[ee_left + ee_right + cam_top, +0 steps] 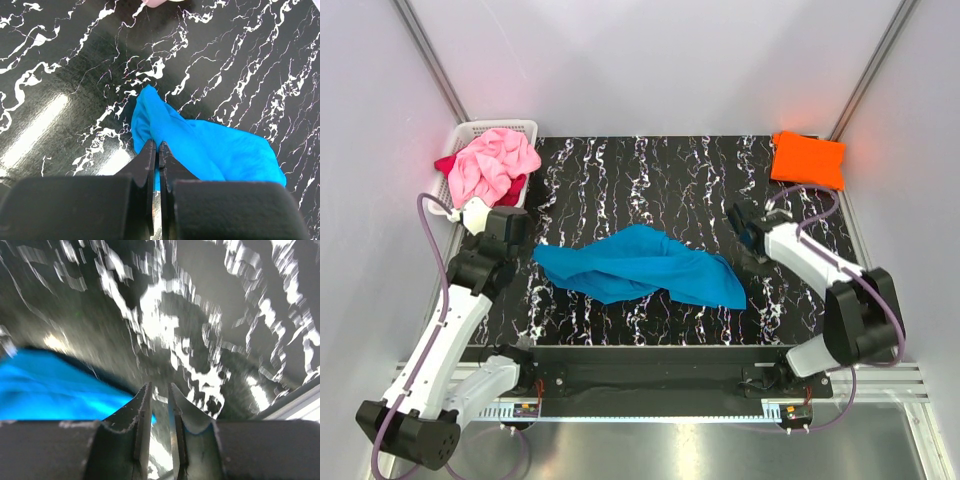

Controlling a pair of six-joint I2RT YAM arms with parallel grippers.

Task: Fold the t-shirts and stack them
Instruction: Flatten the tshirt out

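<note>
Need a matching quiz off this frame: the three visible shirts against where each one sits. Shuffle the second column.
1. blue shirt
2. orange shirt
3. pink shirt

A. heaped in the basket
B. lying loose across the middle of the table
C. folded at the far right corner

Pairs: 1-B, 2-C, 3-A

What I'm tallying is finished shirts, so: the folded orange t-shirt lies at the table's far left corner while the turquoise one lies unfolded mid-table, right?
Not quite. The folded orange t-shirt lies at the far right corner, not the left, as the top external view shows. The turquoise t-shirt does lie unfolded mid-table.
</note>
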